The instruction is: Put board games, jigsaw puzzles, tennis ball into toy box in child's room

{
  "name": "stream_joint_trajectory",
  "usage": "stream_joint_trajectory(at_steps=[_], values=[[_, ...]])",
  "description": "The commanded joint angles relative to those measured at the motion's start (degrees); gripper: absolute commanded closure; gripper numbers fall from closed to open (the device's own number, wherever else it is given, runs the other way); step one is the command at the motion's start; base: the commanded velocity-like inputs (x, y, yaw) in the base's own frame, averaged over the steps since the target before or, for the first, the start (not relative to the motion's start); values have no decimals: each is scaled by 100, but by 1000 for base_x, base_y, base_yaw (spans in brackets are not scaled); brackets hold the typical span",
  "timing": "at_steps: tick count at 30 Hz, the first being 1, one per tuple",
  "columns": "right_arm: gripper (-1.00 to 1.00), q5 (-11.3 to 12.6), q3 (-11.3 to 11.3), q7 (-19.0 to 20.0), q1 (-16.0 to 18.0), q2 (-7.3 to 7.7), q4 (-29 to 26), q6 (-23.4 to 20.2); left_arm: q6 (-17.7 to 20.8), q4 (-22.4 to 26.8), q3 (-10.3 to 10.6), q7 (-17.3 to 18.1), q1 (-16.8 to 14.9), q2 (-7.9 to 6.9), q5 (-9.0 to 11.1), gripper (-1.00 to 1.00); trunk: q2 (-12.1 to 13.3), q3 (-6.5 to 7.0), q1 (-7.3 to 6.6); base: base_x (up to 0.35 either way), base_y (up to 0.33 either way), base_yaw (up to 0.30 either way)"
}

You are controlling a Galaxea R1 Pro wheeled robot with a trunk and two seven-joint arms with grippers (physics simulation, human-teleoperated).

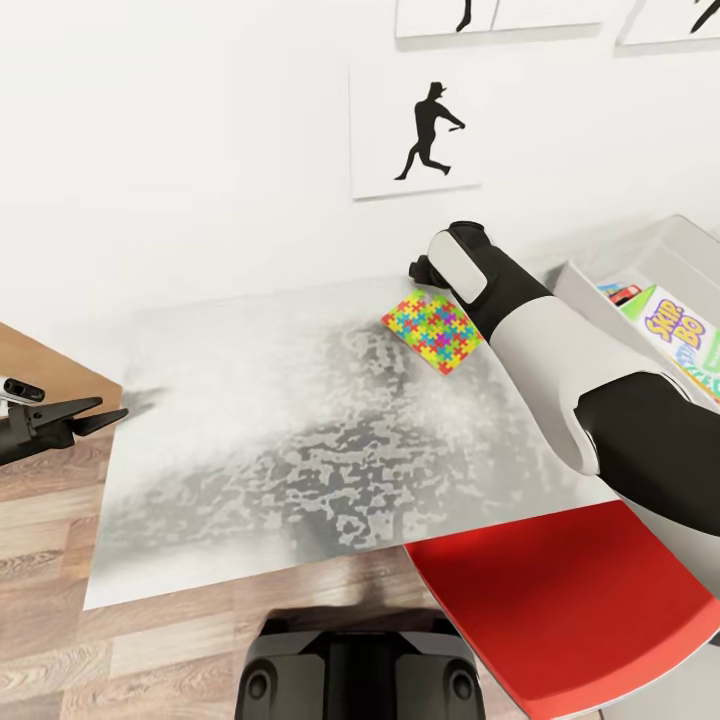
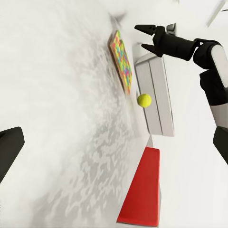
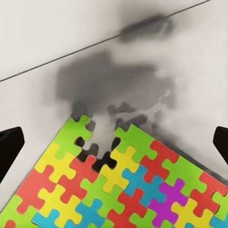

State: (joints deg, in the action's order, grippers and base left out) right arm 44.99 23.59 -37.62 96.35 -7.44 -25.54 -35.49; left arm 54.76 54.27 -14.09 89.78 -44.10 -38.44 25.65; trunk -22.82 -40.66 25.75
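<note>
Head view
- Table point(image 1: 300, 430): a long pale desk top with a mottled grey sheen, set against the white wall.
- Jigsaw puzzle point(image 1: 433, 330): one bright mosaic square lying flat at the far side of the table, close to the wall.
- Right arm: stretched out over the table, its wrist just past the puzzle's far corner; the right gripper point(image 1: 420, 268) is mostly hidden behind the wrist.
- Toy box point(image 1: 640, 255): the light grey bin at the table's right end, with the Skip-Bo box point(image 1: 682, 340) lying inside it.
- Left gripper point(image 1: 95, 415): hanging off the table's left end over the wood floor, its dark fingers wide apart; the left wrist view shows it open.
- Red chair point(image 1: 560, 600): its seat tucked at the near edge, right of centre.
- Wall picture point(image 1: 415, 130): a black batter silhouette above the puzzle.

Left wrist view
- Tennis ball point(image 2: 144, 99): small, yellow-green, by the toy box's outer wall, near the puzzle.
- Right gripper: fingers spread apart, holding nothing, poised beside the puzzle's far end.

Right wrist view
- Puzzle: right under the camera, one piece missing near its corner.
- Fingertips point(image 3: 10, 147): wide apart at either edge, released.
</note>
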Motion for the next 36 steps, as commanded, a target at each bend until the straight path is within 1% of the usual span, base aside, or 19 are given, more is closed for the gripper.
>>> stream_joint_trajectory(at_steps=[1,36], values=[[-100,53,44,-44,6,5,-4,-15,61,-2,3,22,-2,-3,0,-100,-9,-13,3,0,0,0],[-100,54,32,-43,-2,5,13,8,52,-16,-1,22,-2,-5,2,-100,-9,-204,3,0,0,0]])
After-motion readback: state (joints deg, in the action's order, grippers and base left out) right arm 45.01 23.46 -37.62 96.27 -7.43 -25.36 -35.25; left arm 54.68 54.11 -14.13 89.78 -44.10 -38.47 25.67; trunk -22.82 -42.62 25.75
